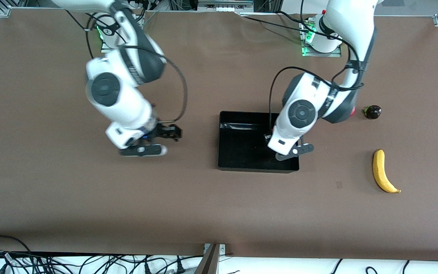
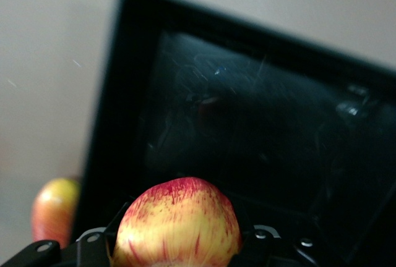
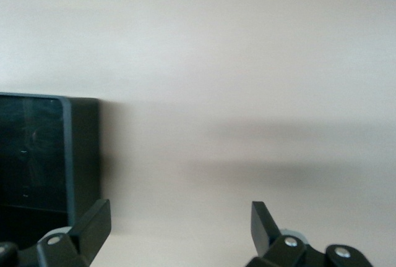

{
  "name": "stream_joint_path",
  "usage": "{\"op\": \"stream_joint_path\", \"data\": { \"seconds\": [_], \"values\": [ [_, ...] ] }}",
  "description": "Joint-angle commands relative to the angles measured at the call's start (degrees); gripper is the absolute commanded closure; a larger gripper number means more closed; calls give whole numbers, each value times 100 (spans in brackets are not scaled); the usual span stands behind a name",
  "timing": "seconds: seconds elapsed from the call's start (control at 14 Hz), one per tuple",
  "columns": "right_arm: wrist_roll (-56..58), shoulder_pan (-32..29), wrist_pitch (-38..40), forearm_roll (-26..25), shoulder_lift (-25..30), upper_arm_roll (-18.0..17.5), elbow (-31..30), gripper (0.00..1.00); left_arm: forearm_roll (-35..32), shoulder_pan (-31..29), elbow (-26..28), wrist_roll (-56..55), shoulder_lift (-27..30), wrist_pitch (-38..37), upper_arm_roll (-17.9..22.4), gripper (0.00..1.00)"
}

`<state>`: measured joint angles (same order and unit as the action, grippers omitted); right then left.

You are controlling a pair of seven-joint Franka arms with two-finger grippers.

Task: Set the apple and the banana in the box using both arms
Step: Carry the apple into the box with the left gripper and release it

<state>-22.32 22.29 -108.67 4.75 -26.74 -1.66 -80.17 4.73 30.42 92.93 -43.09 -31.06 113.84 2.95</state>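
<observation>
The left gripper (image 1: 294, 151) hangs over the box (image 1: 242, 152), above the corner that is nearest the front camera and toward the left arm's end of the table. Its fingers are closed tight on the apple (image 2: 178, 225). In the left wrist view the apple sits between the fingers and the shiny black floor of the box (image 2: 247, 125) spreads out under it. So the box lies straight below the apple. That is the one thing the next move turns on, I think: the fingers only need to go down a little and let go, and the apple should land inside. The gripper is close to the box's wall there, so the apple could roll against that wall.

The banana (image 1: 383, 171) lies on the table (image 1: 51, 209), well apart from the box, toward the left arm's end. Its long side runs from farther to nearer the front camera, with the curved tip nearest the camera. The left arm is much nearer to it than the right arm is.

The right gripper (image 1: 154, 142) hangs over bare table beside the box, toward the right arm's end. Its fingers (image 3: 93, 220) are spread wide and hold nothing.

A small dark round fruit (image 1: 372, 111) sits farther from the camera than the banana. Another red and yellow fruit (image 2: 54, 210) shows just beside the box in the left wrist view.
</observation>
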Motion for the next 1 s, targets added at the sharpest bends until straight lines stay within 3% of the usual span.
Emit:
{"op": "stream_joint_path", "data": {
  "seconds": [0.0,0.21,0.64,0.71,0.93],
  "values": [
    [394,-452,407,149,362,165,-157,0,230,358,-169,-173,-294,59,75,100],
    [735,-497,828,149,739,823,-157,0,344,657,-170,-182,-549,462,31,100],
    [2773,-497,2102,88,1249,2019,-148,0,265,684,-91,-121,-919,1261,-311,100],
    [3003,-541,2243,123,1337,2151,-148,0,265,676,-73,-130,-989,1455,-356,100],
    [3110,-716,2314,70,1549,2004,-271,0,265,649,-73,-130,-1191,1624,-365,100]
  ]
}}
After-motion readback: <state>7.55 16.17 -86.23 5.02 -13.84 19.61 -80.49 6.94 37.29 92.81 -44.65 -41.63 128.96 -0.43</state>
